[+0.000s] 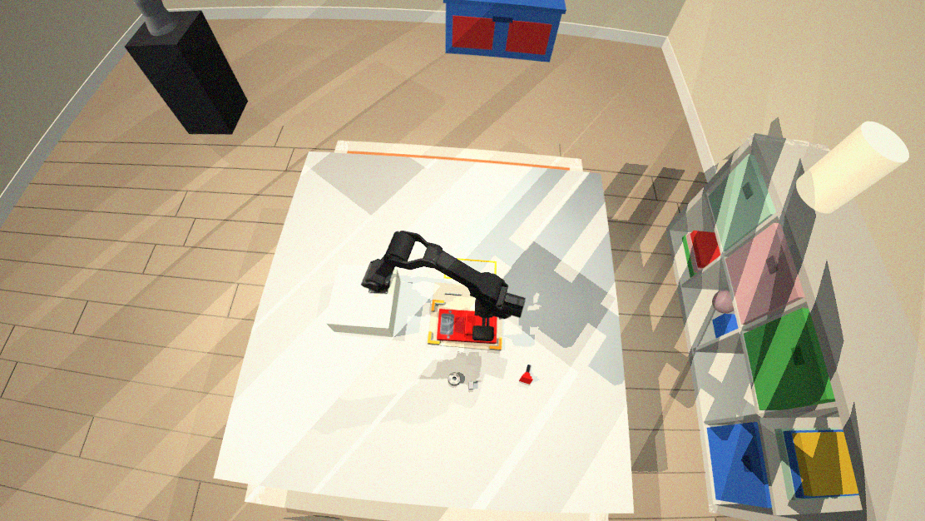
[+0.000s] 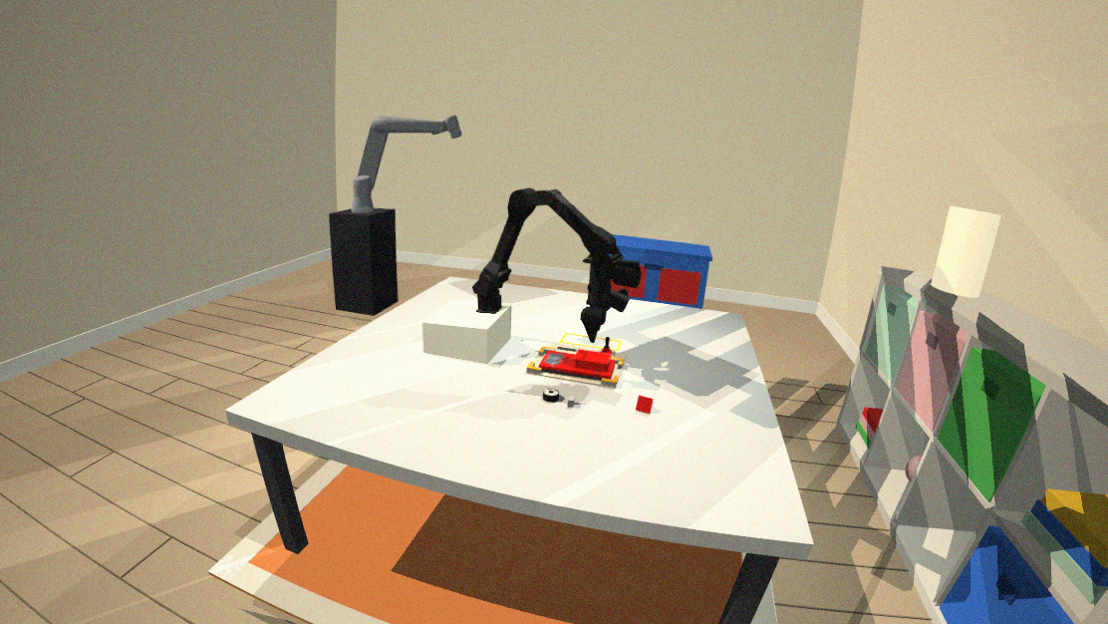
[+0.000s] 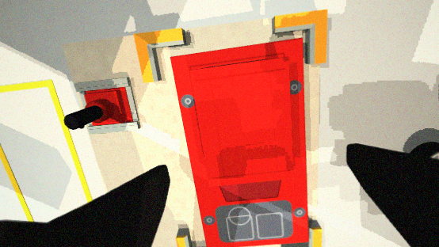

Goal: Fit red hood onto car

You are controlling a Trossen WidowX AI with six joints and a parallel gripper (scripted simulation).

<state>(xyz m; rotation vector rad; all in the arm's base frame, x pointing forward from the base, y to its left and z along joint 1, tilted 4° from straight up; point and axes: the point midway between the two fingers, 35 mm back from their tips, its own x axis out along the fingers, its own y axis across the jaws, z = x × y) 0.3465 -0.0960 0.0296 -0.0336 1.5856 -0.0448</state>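
Note:
The red hood [image 3: 246, 119] [image 1: 452, 323] [image 2: 575, 360] lies on the car chassis in the jig, whose orange corner brackets [image 3: 305, 24] [image 1: 497, 346] frame it. Grey pegs show in its corner holes, such as the peg [image 3: 187, 101] on one side and the peg [image 3: 295, 86] on the other. A grey cockpit panel [image 3: 253, 225] shows at the near end. My gripper [image 3: 254, 163] [image 1: 484, 332] [image 2: 593, 334] is open. Its fingers stand wide on either side, a little above the hood, and touch nothing.
A red block with a black handle [image 3: 104, 108] sits in a grey socket beside the jig. A yellow outlined rectangle [image 3: 51, 91] [image 1: 478, 261] lies beyond it. A white box [image 1: 362, 304] [image 2: 464, 334] bears the arm. A small wheel [image 1: 456, 378], a grey cube [image 1: 472, 384] and a red piece [image 1: 527, 376] lie nearer the front.

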